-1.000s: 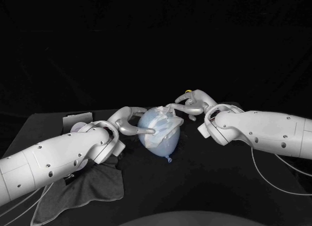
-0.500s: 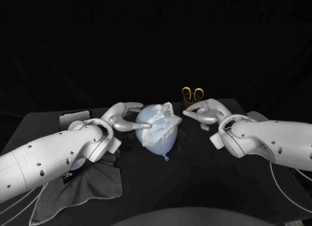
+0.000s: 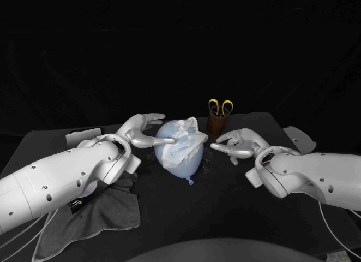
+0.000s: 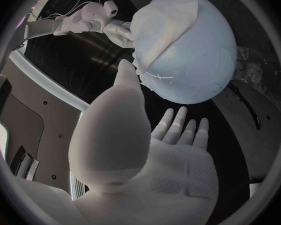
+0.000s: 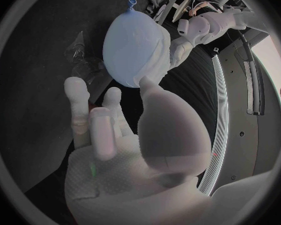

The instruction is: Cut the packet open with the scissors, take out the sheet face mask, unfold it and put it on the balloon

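Head view — right robot hand (image 3: 237,145) drawn back off balloon (image 3: 185,162) since a second ago, fingers partly curled, empty. Left robot hand (image 3: 141,131) kept close at balloon's side, spread, gripping nothing. Sheet face mask (image 3: 179,141) draped over balloon, mid-bench (image 3: 228,207) — placement likely done, perhaps smoothing left.

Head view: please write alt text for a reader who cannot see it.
A pale blue balloon with a white sheet mask draped over it lies on the black table between the left hand, close at its side, and the partly curled right hand, apart from it. Yellow-handled scissors stand behind.
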Controlling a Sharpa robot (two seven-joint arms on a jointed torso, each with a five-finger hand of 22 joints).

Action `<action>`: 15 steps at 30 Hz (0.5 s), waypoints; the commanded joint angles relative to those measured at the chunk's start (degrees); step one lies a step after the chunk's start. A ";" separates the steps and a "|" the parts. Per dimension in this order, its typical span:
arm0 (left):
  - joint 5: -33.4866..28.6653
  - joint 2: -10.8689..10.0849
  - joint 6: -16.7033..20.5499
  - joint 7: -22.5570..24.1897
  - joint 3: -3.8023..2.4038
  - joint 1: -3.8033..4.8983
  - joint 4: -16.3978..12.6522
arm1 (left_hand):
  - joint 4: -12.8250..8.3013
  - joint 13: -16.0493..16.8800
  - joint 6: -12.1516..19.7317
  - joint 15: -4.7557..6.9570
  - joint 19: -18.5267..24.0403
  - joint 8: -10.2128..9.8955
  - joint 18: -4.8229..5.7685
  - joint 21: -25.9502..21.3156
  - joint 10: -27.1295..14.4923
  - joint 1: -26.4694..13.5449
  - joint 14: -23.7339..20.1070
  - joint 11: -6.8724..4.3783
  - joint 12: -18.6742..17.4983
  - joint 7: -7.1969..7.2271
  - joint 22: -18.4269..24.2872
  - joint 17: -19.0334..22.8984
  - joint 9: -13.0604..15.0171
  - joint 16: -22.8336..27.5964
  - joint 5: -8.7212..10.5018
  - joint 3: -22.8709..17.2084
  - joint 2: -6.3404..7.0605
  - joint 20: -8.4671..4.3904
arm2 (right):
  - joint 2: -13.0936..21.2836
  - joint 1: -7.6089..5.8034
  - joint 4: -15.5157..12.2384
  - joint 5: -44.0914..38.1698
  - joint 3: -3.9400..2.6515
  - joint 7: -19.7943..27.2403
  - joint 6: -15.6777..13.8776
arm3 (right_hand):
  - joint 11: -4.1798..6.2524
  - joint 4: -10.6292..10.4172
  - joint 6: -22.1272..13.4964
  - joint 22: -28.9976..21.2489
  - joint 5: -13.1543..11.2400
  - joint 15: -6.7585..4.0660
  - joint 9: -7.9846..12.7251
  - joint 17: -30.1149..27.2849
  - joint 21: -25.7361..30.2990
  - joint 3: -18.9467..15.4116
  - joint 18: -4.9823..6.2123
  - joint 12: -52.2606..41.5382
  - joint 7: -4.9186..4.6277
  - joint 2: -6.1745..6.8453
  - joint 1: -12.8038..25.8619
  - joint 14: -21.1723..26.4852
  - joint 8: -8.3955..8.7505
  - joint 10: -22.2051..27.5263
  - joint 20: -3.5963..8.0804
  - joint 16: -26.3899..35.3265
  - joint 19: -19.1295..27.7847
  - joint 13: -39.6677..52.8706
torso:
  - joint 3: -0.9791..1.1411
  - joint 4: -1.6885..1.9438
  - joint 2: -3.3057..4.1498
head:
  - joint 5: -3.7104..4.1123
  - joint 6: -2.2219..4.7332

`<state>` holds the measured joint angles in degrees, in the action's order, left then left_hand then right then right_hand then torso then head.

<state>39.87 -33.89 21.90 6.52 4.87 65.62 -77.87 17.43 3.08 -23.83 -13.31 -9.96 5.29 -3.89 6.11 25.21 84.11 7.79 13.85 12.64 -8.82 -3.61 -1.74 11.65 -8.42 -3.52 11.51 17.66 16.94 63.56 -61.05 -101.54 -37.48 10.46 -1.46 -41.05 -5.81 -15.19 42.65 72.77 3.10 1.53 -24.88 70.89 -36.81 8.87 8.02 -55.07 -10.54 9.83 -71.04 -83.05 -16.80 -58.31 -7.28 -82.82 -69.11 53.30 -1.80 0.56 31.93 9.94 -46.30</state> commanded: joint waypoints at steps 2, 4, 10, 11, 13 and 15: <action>2.78 0.95 -1.49 -2.55 -0.14 0.08 0.61 | -0.07 -0.11 0.99 0.02 0.41 -0.50 0.47 -0.48 -0.90 -0.57 -0.51 0.04 -0.63 -7.07 0.15 0.10 -0.27 0.48 -0.05 1.00 0.03 -0.05 | -0.77 0.66 -0.62 -3.52 -0.01 -2.85 0.06 | -0.25 -1.09 -1.16 -1.32 -0.18 0.29 -0.02 -1.45 2.91 -2.76 1.36 1.28 -0.41 -0.14 -1.03 0.77 -1.11 2.14 -0.39 0.71 1.26 -2.25 | -0.02 0.11 0.07 | -0.05 -0.11; 3.57 1.40 -2.01 -3.57 -0.17 0.10 0.95 | -0.07 -0.13 1.23 -0.01 0.43 -0.58 0.47 -0.50 -1.15 -0.68 -0.65 0.07 -0.81 -7.10 0.16 0.13 -0.37 0.64 -0.03 1.30 0.07 -0.05 | -1.18 0.86 -0.81 -3.80 -0.01 -3.15 -0.51 | -0.47 -1.41 -1.62 -1.72 -0.11 0.32 -0.10 -1.59 3.40 -5.59 1.46 0.83 -0.26 -0.70 -0.75 0.84 -2.17 2.28 -0.46 0.74 1.28 -2.80 | -0.02 0.09 0.07 | -0.12 -0.15; 5.04 2.34 -2.62 -5.18 -0.21 0.13 1.60 | -0.06 -0.15 1.66 -0.09 0.46 -0.71 0.46 -0.53 -1.56 -1.00 -0.80 0.18 -1.13 -7.21 0.18 0.15 -0.53 0.83 0.04 1.40 0.12 -0.05 | -2.40 1.19 -0.98 -4.14 -0.01 -3.71 -0.56 | -0.46 -1.63 -3.04 -2.62 -0.28 0.45 -0.08 -2.20 4.75 -14.09 1.60 0.31 -0.43 -2.62 0.10 1.15 -4.42 3.28 -0.49 0.89 1.40 -4.67 | -0.05 0.10 0.07 | -0.23 -0.21; 5.14 2.43 -2.66 -5.28 -0.22 0.13 1.64 | -0.06 -0.14 1.73 -0.12 0.44 -0.74 0.46 -0.52 -1.66 -1.17 -0.84 0.22 -1.24 -7.25 0.19 0.15 -0.54 0.90 0.07 1.44 0.13 -0.05 | -2.57 1.23 -0.99 -4.16 -0.01 -3.75 -0.36 | -0.45 -1.64 -3.13 -2.68 -0.31 0.46 -0.07 -2.20 4.87 -14.40 1.61 0.32 -0.47 -2.62 0.07 1.16 -4.48 3.37 -0.50 0.89 1.44 -4.77 | -0.05 0.10 0.08 | -0.27 -0.26; 5.33 2.64 -2.76 -5.49 -0.23 0.13 1.71 | -0.06 -0.14 1.73 -0.12 0.44 -0.74 0.46 -0.52 -1.66 -1.17 -0.84 0.22 -1.24 -7.25 0.19 0.15 -0.54 0.90 0.07 1.44 0.13 -0.05 | -3.06 1.33 -0.91 -4.17 -0.01 -3.89 0.13 | -0.58 -1.68 -3.61 -3.00 -0.31 0.54 0.00 -2.58 5.60 -15.80 1.69 0.28 -0.54 -2.70 -0.04 1.38 -4.81 3.78 -0.56 1.03 1.75 -5.16 | -0.07 0.09 0.11 | -0.22 -0.25; 5.47 2.77 -2.76 -5.67 -0.24 0.14 1.73 | -0.07 -0.14 1.72 -0.14 0.42 -0.74 0.45 -0.51 -1.72 -1.21 -0.85 0.24 -1.29 -7.27 0.18 0.14 -0.53 0.92 0.08 1.44 0.13 -0.05 | -3.49 1.40 -0.80 -4.13 -0.02 -4.02 0.35 | -0.64 -1.74 -3.92 -3.16 -0.30 0.62 0.05 -2.69 5.94 -16.76 1.72 0.14 -0.62 -2.53 0.12 1.49 -5.06 3.99 -0.61 1.07 1.90 -5.32 | -0.07 0.09 0.10 | -0.19 -0.24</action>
<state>43.74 -31.34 20.32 2.10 4.71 65.68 -76.08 17.39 3.01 -22.29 -13.32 -9.93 4.95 -3.89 5.71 23.96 83.58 7.37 14.13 11.65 -8.71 -3.51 -1.65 11.20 -7.76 -3.52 12.72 17.74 16.89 60.34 -59.73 -102.35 -40.32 10.46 -4.70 -41.43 -6.36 -16.89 39.25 69.69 3.10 2.24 -24.90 68.28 -31.16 -7.49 8.86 -54.73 -10.67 7.59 -70.94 -81.95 -21.50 -54.75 -7.80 -81.98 -67.61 48.05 -1.86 0.65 32.01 9.68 -46.57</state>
